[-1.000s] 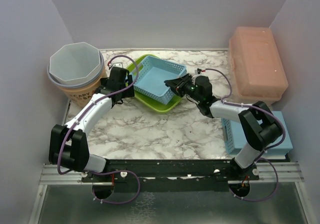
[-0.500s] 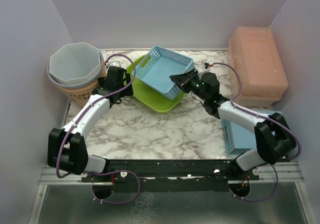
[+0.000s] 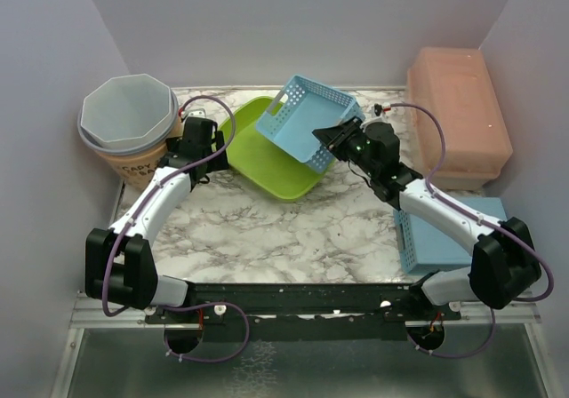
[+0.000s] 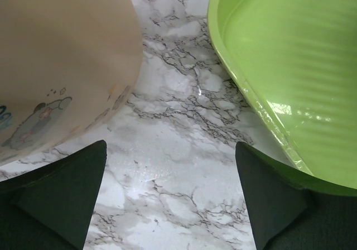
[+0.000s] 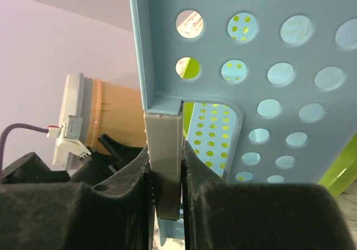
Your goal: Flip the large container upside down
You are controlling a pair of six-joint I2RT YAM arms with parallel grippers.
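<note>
- Marbled desk (image 3: 293, 229) fills the frame's middle; the blue basket (image 3: 307, 118), upper centre, hangs tipped on edge above the green tray (image 3: 267, 163).
- Right jaws are clamped on the basket's rim wall.
- Left jaws are spread wide and hold nothing, left of the tray.
- Roughly halfway, it seems: lifted and tilted, not yet inverted or set down.

Marbled table (image 3: 293, 229) bearing tan bucket (image 3: 142, 163) upper left, green tray (image 3: 267, 163) upper centre, pink box (image 3: 458, 118) upper right, blue crate (image 3: 427, 251) lower right.
</note>
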